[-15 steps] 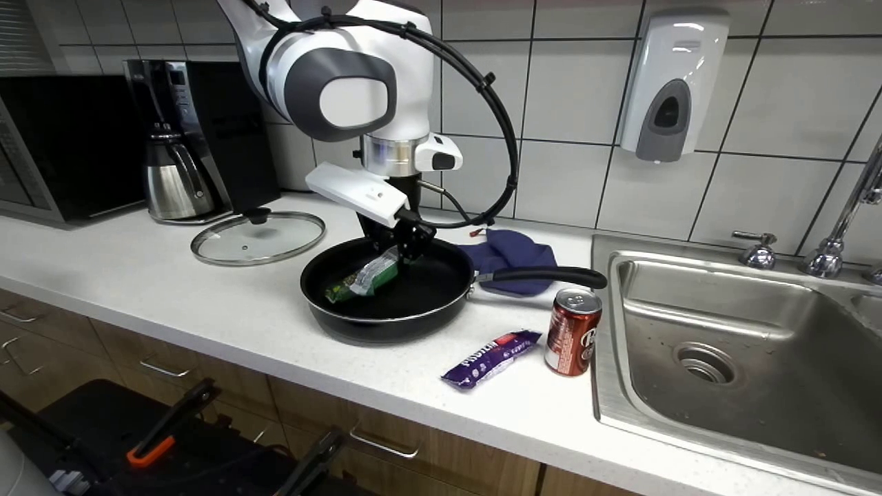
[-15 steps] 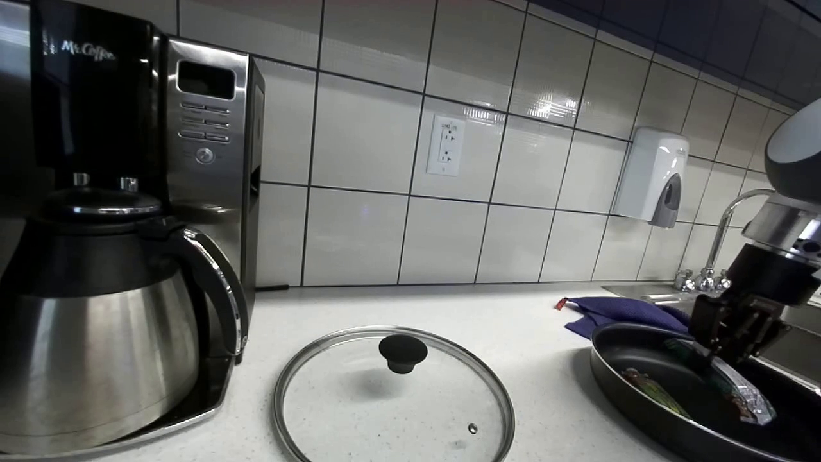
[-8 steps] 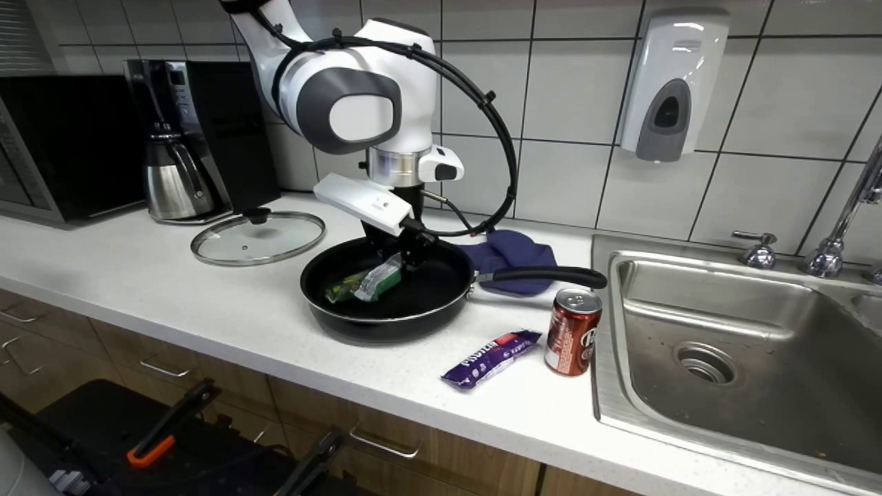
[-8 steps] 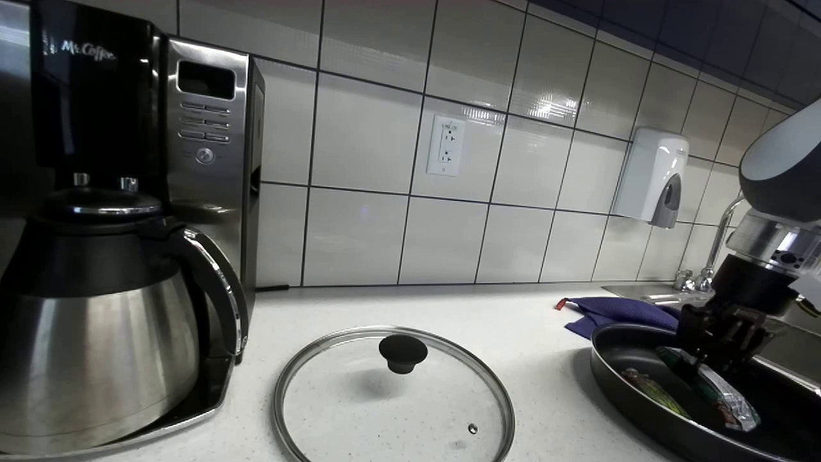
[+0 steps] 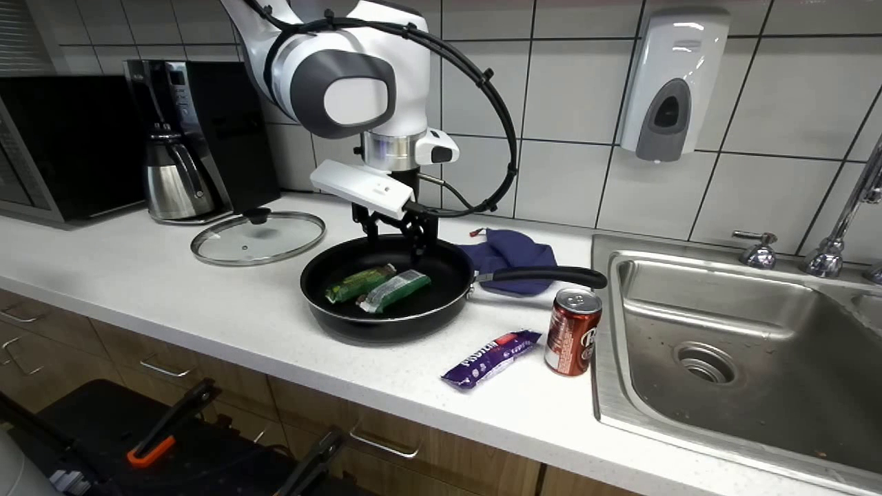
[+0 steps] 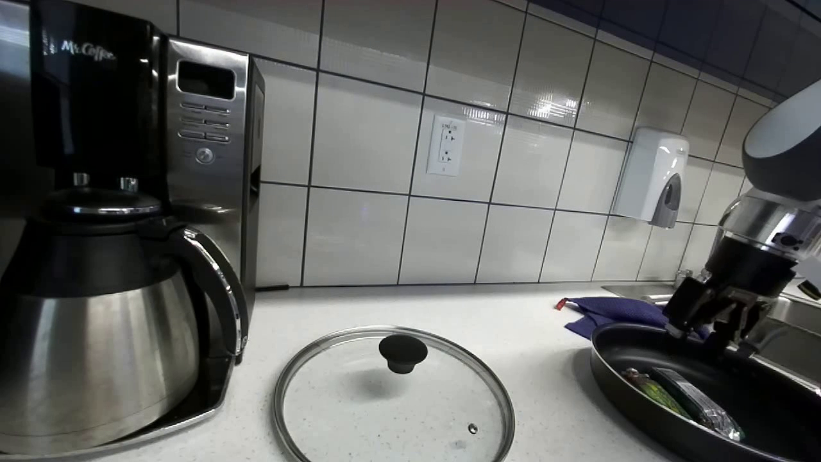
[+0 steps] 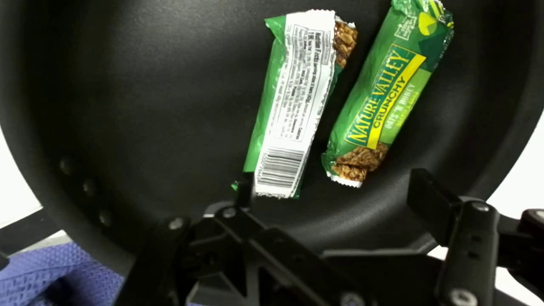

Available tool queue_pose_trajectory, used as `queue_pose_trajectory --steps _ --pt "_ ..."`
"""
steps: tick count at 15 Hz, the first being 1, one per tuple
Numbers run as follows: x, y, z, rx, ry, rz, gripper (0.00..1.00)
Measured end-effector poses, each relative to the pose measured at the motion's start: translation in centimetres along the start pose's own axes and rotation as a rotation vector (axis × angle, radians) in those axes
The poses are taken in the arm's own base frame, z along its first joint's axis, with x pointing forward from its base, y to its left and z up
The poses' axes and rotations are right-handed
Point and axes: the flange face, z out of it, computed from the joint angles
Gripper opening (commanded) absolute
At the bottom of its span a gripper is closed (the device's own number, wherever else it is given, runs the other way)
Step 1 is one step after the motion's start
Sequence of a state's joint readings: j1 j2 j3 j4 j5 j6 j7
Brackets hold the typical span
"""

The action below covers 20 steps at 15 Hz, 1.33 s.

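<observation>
Frying pan (image 5: 386, 327) on a white counter (image 5: 207, 296), holding a label-up granola bar (image 7: 386, 93), nearer the pan's wall, and a barcode-up granola bar (image 7: 293, 102), nearer its middle. Both are in green wrappers and lie side by side, a narrow gap between them. The claw (image 7: 335, 193) hangs over the pan, its fingers spread apart, above and free of both bars. The pan's black handle (image 5: 544, 275) points toward the sink (image 5: 613, 393), passing a crumpled blue cloth (image 5: 510, 248). A round drain (image 5: 704, 363) sits in the floor of the basin. From where I stand, other containers include a steel carafe (image 6: 102, 359), set in the coffee maker (image 6: 211, 128), and a red soda can (image 5: 573, 334), upright near the sink; the contents of each are hidden. Beside the can, directly on the counter, lies a wrapped purple bar (image 5: 490, 358). A round glass lid (image 6: 346, 410) lies apart from the pan, knob up, the counter showing through it.
</observation>
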<state>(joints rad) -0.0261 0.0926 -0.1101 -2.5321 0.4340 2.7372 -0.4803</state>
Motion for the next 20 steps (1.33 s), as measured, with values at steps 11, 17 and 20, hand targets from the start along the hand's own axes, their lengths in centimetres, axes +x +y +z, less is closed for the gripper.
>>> queue_pose_trajectory --steps 11,17,20 --pt "-5.5 2.2 -6.4 -0.097 -0.017 0.014 1.0" --pt "-9.3 7.2 -8.7 -0.142 -0.017 0.175 1.0" --pt "-9.8 8.4 -9.1 -0.147 -0.018 0.204 1.0"
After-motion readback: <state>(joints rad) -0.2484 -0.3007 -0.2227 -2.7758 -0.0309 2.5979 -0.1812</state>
